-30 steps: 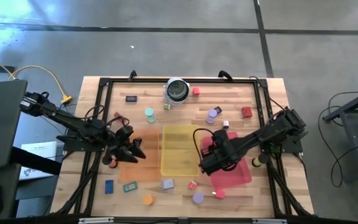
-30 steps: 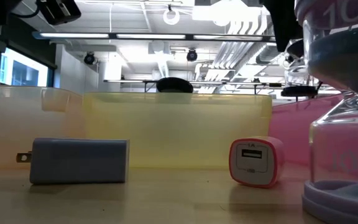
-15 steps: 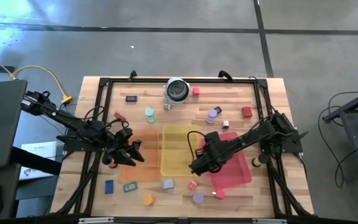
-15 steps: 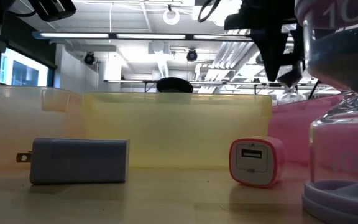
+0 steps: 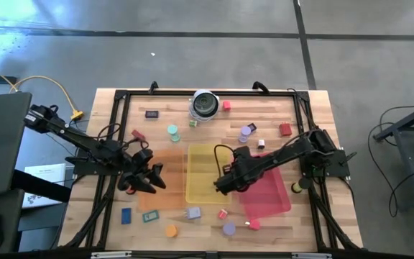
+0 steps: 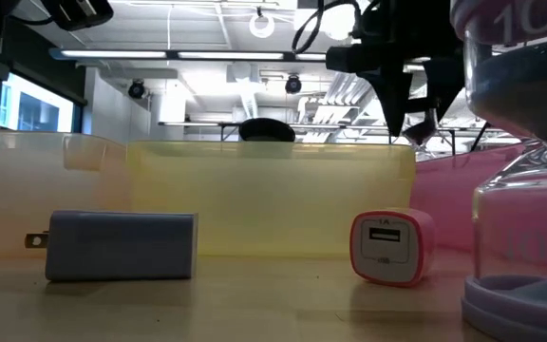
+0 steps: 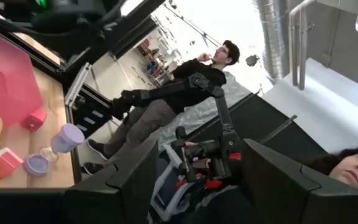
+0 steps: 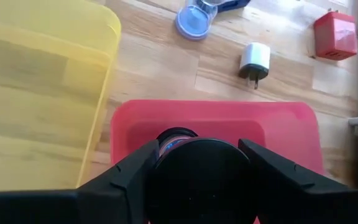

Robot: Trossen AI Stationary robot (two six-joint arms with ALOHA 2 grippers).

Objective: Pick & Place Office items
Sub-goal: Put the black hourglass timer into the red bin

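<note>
The right gripper (image 5: 223,182), its jaws clamped round a black disc (image 8: 197,177), hangs over the yellow tray (image 5: 200,155) edge and should probably clear the wall before releasing, while the left gripper (image 5: 148,180) waits open over the orange tray (image 5: 171,199).

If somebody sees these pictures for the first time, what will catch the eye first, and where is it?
Three translucent trays lie side by side mid-table: orange tray, yellow tray and red tray. The right gripper hangs over the yellow tray's right edge, its fingers clasping a round black disc, while the left gripper hangs over the orange tray. Small colourful office items lie scattered around, with a silver-and-black round object at the far edge.
</note>
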